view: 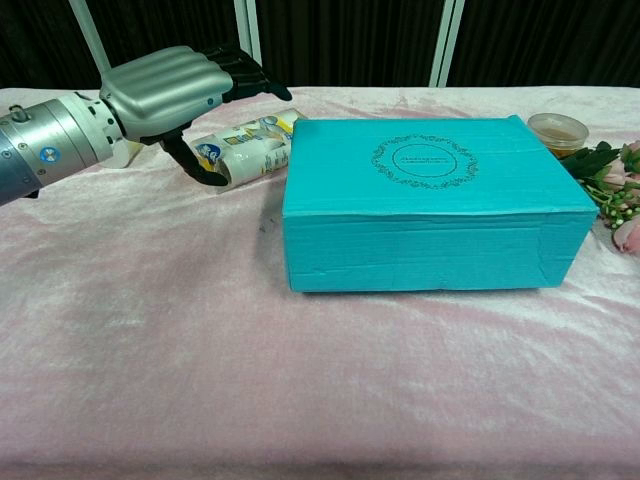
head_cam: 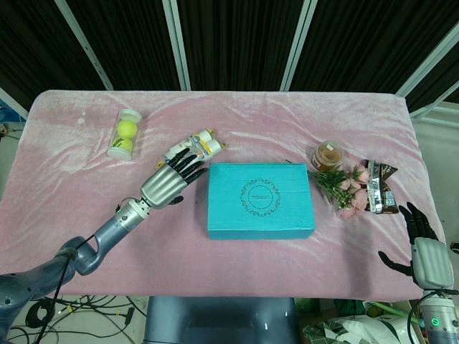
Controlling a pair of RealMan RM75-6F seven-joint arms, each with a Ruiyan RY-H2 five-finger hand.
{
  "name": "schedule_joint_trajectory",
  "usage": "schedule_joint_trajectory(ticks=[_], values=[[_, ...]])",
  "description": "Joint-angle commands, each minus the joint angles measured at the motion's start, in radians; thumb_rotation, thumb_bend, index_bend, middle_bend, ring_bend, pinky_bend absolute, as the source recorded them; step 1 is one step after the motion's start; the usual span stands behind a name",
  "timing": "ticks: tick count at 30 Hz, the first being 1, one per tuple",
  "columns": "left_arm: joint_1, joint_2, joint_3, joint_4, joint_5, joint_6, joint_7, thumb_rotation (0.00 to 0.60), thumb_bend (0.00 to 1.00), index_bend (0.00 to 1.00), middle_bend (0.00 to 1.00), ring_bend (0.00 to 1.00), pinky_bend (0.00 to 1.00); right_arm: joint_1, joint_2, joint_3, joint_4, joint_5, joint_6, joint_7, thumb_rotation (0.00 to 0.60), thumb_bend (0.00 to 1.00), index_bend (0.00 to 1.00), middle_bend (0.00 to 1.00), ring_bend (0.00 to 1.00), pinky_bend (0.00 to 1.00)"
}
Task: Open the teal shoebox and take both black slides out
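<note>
Teal shoebox [head_cam: 260,200] sitting mid-table w/ lid on (dark round emblem on top, front wall creased). Left hand [head_cam: 166,183] hovering beside it, fingers apart, holding nothing. Right hand [head_cam: 429,258] hovering at table edge, spread, empty.

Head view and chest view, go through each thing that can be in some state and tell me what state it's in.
teal shoebox: lid closed, flat on the table.
left hand: holds nothing, fingers apart, beside the box's left end.
right hand: holds nothing, fingers apart, at the table's near right edge.
tennis ball tube: lying down, capped.
small jar: upright, lid on.
pack of two white rolls: lying on its side.
</note>
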Motion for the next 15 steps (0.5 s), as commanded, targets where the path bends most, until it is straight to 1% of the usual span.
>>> schedule_joint_trajectory(ticks=[1, 6, 15], values=[[-0.010, -0.019, 0.002, 0.021, 0.001, 0.000, -0.005, 0.600, 0.04, 0.15, 0.15, 0.08, 0.06, 0.000, 0.001, 0.001, -0.001, 0.002, -0.002, -0.001, 0.600, 0.10, 0.00, 0.00, 0.02, 0.21], [-0.034, -0.074, -0.005, 0.083, 0.003, 0.009, -0.024, 0.600, 0.04, 0.15, 0.16, 0.08, 0.06, 0.006, 0.008, 0.004, -0.005, 0.009, -0.016, -0.007, 0.600, 0.10, 0.00, 0.00, 0.02, 0.21], [-0.083, -0.192, -0.014, 0.253, 0.001, 0.025, -0.109, 0.600, 0.06, 0.17, 0.18, 0.09, 0.06, 0.004, 0.013, 0.010, -0.009, 0.024, -0.019, -0.007, 0.600, 0.10, 0.00, 0.00, 0.02, 0.21]])
